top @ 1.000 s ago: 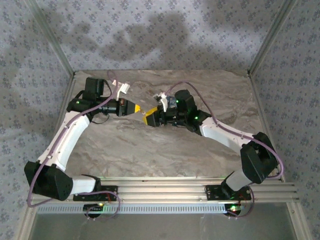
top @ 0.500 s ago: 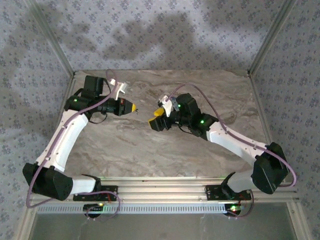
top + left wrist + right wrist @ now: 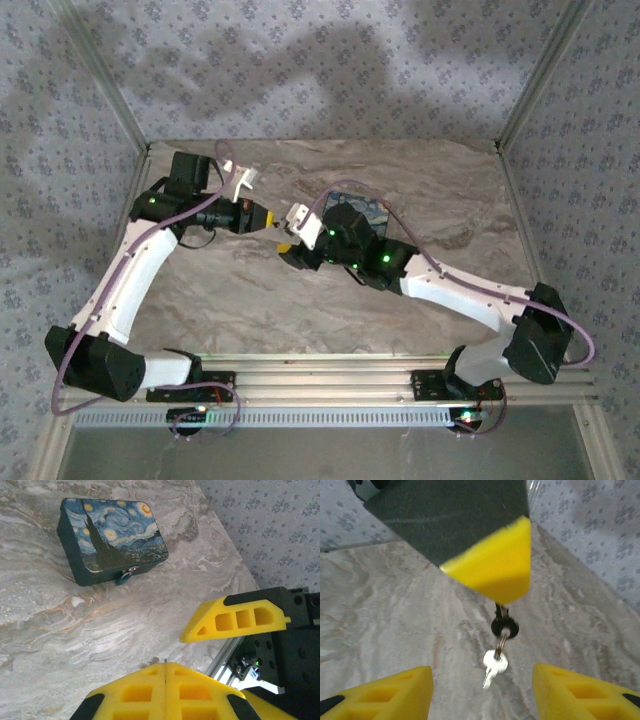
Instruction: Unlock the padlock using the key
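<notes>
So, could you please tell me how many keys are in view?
2: a dark key pinched by the left end effector, and a silver key dangling below it on a ring; others may be hidden.

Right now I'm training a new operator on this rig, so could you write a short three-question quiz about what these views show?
1. Fill in: the padlock hangs on the ____.
2. True or false: the right gripper has its jaws apart.
3. The key hangs from: A the left gripper; B the right gripper; C the padlock.
Key: 1 box; 2 true; 3 A.
</notes>
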### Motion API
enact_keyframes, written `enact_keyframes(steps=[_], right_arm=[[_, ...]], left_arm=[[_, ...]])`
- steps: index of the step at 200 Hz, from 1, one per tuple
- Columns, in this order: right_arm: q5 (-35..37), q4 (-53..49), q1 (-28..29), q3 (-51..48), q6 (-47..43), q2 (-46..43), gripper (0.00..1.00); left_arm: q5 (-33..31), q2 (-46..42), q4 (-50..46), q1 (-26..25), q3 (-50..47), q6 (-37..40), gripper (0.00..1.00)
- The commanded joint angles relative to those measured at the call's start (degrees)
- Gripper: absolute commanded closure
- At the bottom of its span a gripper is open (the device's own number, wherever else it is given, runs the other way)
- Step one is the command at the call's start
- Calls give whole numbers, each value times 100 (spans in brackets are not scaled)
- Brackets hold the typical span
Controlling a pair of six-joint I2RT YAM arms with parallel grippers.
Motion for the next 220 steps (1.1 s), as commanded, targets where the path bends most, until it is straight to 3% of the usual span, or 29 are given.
enact_keyframes(steps=[1,58,83,147,173,203,220], right_arm=[[900,265,183,257,-727,161,45],[1402,532,399,547,-1278,554,45],[1558,711,441,602,-1444,695,50],[2333,1797,694,116,-2138,719,96],[2419,1848,715,30,-2101,650,100],[1890,1407,559,55,-1633,532,100],[736,876,169,134,-895,385,100]], left_arm=[[193,-81,-119,-30,197,-93,100],[219,-202,-111,-32,83,-172,100],[210,-258,-147,-30,49,-165,100],[271,-311,-50,21,-11,-481,100],[537,-339,171,92,-83,-726,100],[581,-379,319,234,-118,-949,100],[580,-489,503,364,-204,-999,82]])
